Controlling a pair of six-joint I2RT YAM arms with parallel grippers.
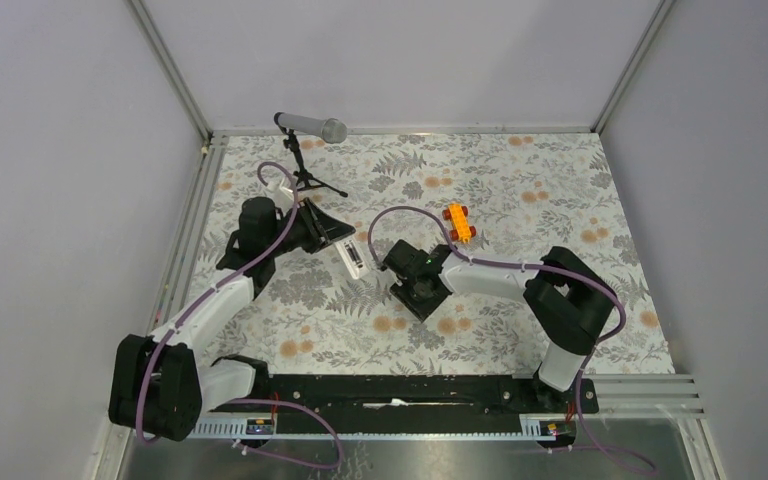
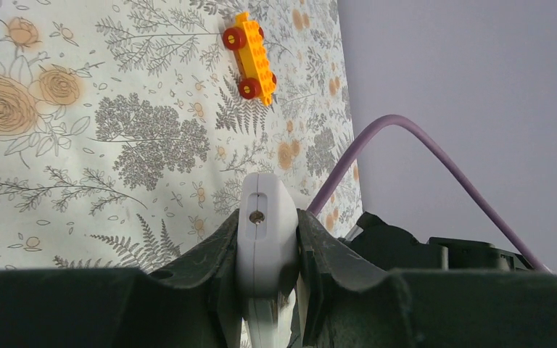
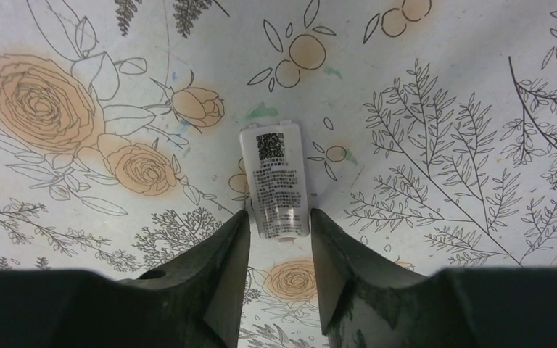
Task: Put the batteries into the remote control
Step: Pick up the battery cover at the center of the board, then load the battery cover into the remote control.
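Bracing the remote control [image 2: 265,225] while closing in on its loose cover [image 3: 276,181].

Clamped tight at 1 end between the left fingers [image 2: 210,261], left of centre over the counter [image 1: 520,190]; lifted, not resting. Straddled by the right fingers [image 3: 225,254], parted slightly wider than that flat labelled piece, with no firm hold evident. Probably past loading: the 2 batteries show as dark shapes in the open bay, so next calls for gripping the cover and fitting it over the bay. Visible only from the right wrist: the cover, hidden beneath the arm from above.
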